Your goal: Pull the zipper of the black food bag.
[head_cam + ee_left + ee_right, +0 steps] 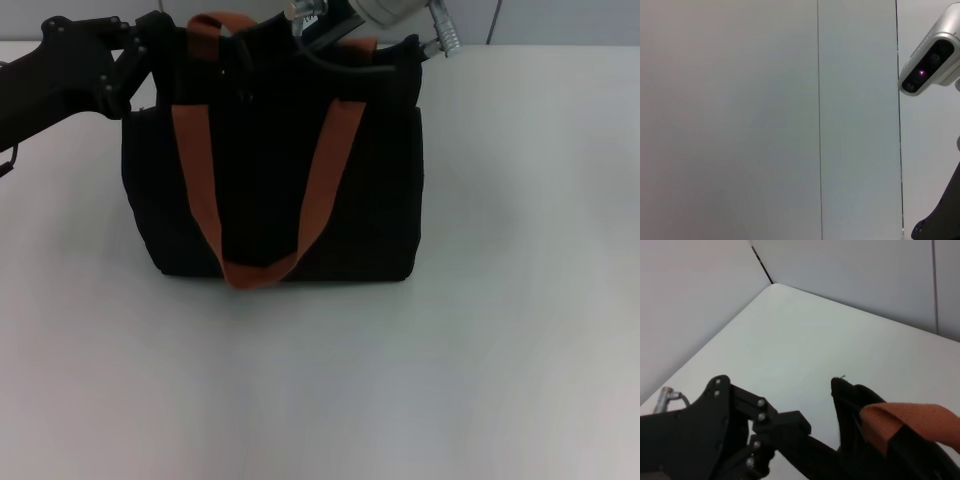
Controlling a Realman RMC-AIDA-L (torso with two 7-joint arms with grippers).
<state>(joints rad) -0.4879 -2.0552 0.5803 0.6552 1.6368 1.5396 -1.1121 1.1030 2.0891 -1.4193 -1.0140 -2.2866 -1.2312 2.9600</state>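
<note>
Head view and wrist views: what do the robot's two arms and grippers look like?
The left gripper is matt black, built of angular linkage plates joined by small silver screws; the same black linkage shows in the right wrist view. The right arm's end is silver-grey metal with a coiled silver cable fitting and a black part below. A silver camera pod also shows.

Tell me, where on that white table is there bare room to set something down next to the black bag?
Bare white table stretches in front of the black food bag and to its right. It is crowded at the bag's top: the left gripper reaches its upper left corner, and the right gripper is over the top edge by the orange handles.
</note>
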